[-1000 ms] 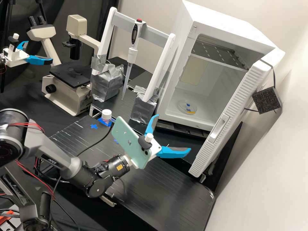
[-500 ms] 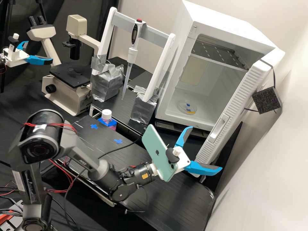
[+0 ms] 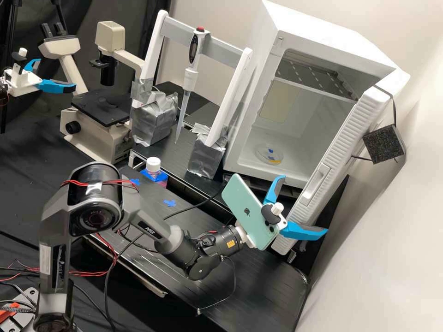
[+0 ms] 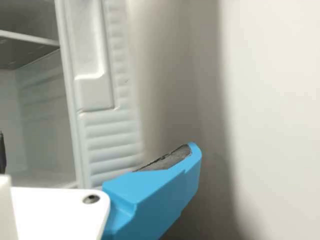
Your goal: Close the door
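Nearest us, our arm (image 3: 203,253) leans over the tabletop (image 3: 258,281) towards its right-hand corner, with a phone (image 3: 248,212) mounted at the wrist. Beyond the phone, our gripper (image 3: 305,203) is spread wide by the lower end of the door (image 3: 339,154), clamped on nothing. One finger points towards the cabinet's opening, and the wall-side finger (image 4: 155,192) reaches out beside the door's ribbed edge, towards the wall (image 3: 374,258); whether it touches the door we cannot tell. The door stands well open at the right side of the cabinet (image 3: 323,32), its recessed handle (image 3: 315,185) partway along that edge. Near the tabletop's far edge is a capped bottle (image 3: 153,165), and inside the cabinet a shallow dish (image 3: 269,154) lies on the floor, below the shelf (image 3: 318,76). We judge the step in hand to be lining up for the push, with the closing itself not yet done. The next move calls for getting the wall-side finger behind the door's outer face, then sweeping it round to the cabinet's front. We should follow the hinge's curve, since a straight shove might let the finger slip off, and mind the wall alongside.
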Controlling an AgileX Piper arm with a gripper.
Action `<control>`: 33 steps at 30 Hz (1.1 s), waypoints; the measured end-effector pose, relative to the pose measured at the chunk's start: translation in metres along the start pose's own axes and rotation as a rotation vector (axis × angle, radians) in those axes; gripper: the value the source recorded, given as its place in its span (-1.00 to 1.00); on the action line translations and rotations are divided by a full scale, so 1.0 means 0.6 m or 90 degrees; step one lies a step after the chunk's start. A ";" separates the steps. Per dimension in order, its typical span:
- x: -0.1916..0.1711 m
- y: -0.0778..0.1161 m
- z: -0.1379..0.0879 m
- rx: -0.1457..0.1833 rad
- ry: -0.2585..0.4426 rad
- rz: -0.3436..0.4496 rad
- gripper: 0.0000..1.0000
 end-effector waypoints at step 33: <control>-0.059 -0.105 -0.172 0.055 0.234 -0.216 1.00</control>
